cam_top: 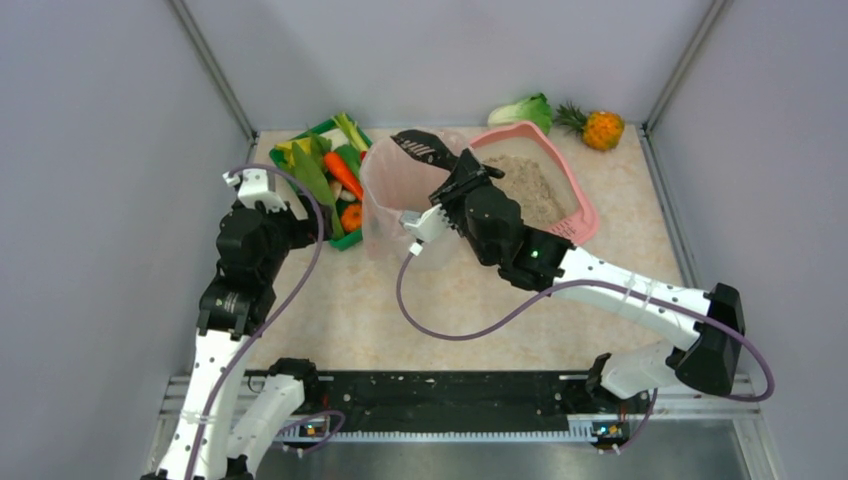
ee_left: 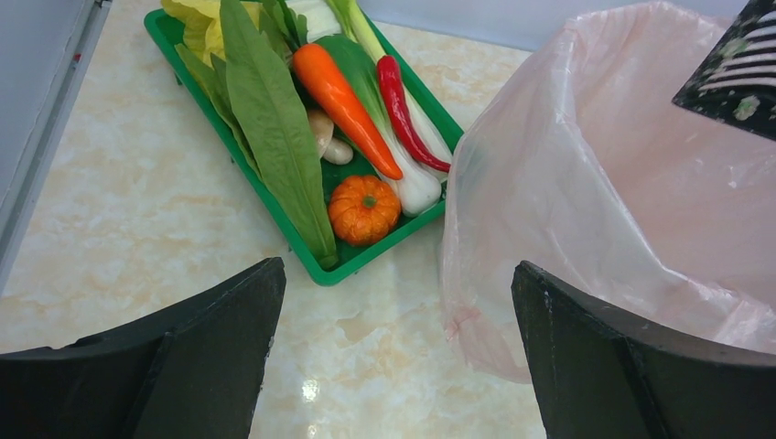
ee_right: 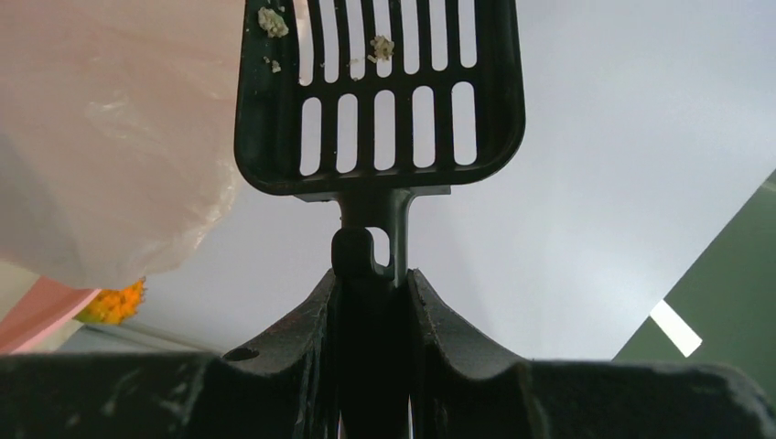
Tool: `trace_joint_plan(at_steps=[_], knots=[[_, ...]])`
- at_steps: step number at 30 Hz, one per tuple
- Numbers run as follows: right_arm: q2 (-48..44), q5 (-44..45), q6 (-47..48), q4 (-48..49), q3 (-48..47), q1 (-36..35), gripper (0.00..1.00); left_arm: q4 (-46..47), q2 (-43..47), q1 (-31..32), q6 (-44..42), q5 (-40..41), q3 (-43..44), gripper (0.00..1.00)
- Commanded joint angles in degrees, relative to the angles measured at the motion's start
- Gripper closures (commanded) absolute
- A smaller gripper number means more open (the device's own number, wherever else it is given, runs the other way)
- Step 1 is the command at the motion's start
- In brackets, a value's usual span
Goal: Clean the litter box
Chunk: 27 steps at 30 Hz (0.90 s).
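Note:
The pink litter box (cam_top: 585, 205) holds grey-beige litter (cam_top: 525, 185) at the back right of the table. My right gripper (cam_top: 462, 185) (ee_right: 373, 279) is shut on the handle of a black slotted scoop (cam_top: 422, 148) (ee_right: 380, 91). The scoop's head is raised over the pink-lined bin (cam_top: 395, 200) (ee_left: 622, 183), with a few litter crumbs stuck to its slots. My left gripper (ee_left: 398, 283) stands open with nothing between its fingers, high over the table between the bin and the green vegetable tray (ee_left: 311, 261).
The green vegetable tray (cam_top: 283, 155) holds a carrot (ee_left: 343, 91), a chilli, leaves and a small pumpkin (ee_left: 364, 208). A toy cabbage (cam_top: 525, 108) and a pineapple (cam_top: 598, 128) lie at the back wall. Purple cables loop over the tabletop near both arms.

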<state>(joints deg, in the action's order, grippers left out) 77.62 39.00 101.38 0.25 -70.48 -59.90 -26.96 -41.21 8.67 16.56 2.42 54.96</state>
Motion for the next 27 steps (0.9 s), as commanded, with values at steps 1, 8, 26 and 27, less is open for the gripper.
trace_joint_plan(at_steps=[1, 8, 26, 27], knots=[[-3.5, -3.71, 5.15, -7.92, 0.21, 0.48, 1.0, 2.86, 1.31, 0.19, -0.55, 0.87, -0.32, 0.01], [-3.49, -4.73, 6.78, -8.48, -0.5, 1.06, 1.0, 3.29, 1.95, 0.39, -0.47, 0.77, -1.14, 0.01], [-5.18, -17.05, -48.5, -23.61, -16.28, 8.32, 1.0, 3.31, 1.0, 0.39, 1.82, -4.02, 1.19, 0.01], [-5.43, -18.22, -51.14, -24.53, -16.63, 9.15, 1.0, 3.44, 0.89, 0.39, 1.98, -4.68, 1.34, 0.01]])
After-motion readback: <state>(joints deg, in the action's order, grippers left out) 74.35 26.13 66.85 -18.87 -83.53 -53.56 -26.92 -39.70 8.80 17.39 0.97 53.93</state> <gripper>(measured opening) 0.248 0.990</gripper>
